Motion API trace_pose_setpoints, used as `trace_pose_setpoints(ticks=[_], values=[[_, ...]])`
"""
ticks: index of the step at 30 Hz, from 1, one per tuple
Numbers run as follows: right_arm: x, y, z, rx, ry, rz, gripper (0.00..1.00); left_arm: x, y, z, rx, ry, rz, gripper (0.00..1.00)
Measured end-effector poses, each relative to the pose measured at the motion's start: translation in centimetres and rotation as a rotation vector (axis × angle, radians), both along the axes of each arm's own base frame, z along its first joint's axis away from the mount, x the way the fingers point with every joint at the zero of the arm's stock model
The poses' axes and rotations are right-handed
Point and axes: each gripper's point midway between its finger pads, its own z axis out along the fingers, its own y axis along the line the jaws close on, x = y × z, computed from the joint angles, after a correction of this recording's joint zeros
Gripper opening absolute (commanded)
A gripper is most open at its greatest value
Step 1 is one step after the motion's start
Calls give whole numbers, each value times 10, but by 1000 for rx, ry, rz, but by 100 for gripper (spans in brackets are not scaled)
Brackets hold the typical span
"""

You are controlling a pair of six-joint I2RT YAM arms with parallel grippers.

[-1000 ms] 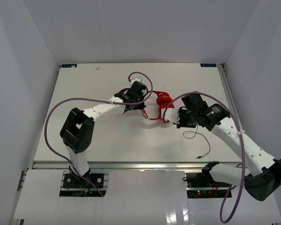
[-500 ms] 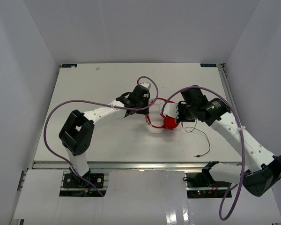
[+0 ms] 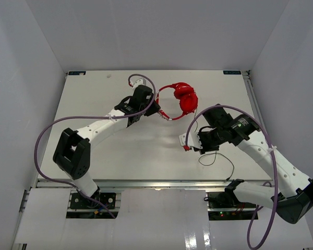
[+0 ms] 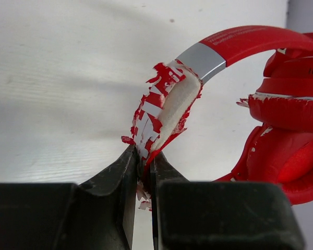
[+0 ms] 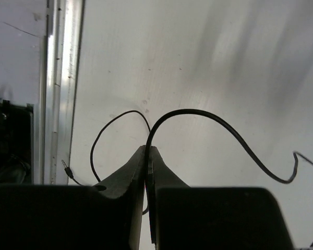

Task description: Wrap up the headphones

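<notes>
The red headphones (image 3: 187,101) hang from my left gripper (image 3: 155,108) over the far middle of the table. In the left wrist view my left gripper (image 4: 144,156) is shut on the worn red-and-white headband (image 4: 167,107), and the two red ear cups (image 4: 287,130) are at the right. My right gripper (image 3: 187,141) is nearer and to the right, apart from the headphones. In the right wrist view it (image 5: 147,151) is shut on the thin black cable (image 5: 198,112), which arcs away from the jaws. The cable's slack (image 3: 214,156) and its plug (image 5: 67,165) lie on the table.
The white table (image 3: 104,146) has a metal rail along its near edge (image 5: 62,78). Thick purple robot cables loop over both arms (image 3: 47,140). White walls close in the table on the left, back and right.
My left gripper has carried the headphones from the table's middle almost straight up. My right gripper has drawn back toward the near edge with the cable.
</notes>
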Motion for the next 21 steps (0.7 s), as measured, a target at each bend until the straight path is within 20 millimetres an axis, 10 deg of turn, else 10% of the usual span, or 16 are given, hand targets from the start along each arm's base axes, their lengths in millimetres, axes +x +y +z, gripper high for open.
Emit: trace_pose_setpoints(ticks=[9,21], values=[[14,39,26,45,8,67,8,16,-65,-9,-82,29,-117,0],[52,33,33,-4,-139,-8,8,-30,-98,-68,-54,105,-423,0]])
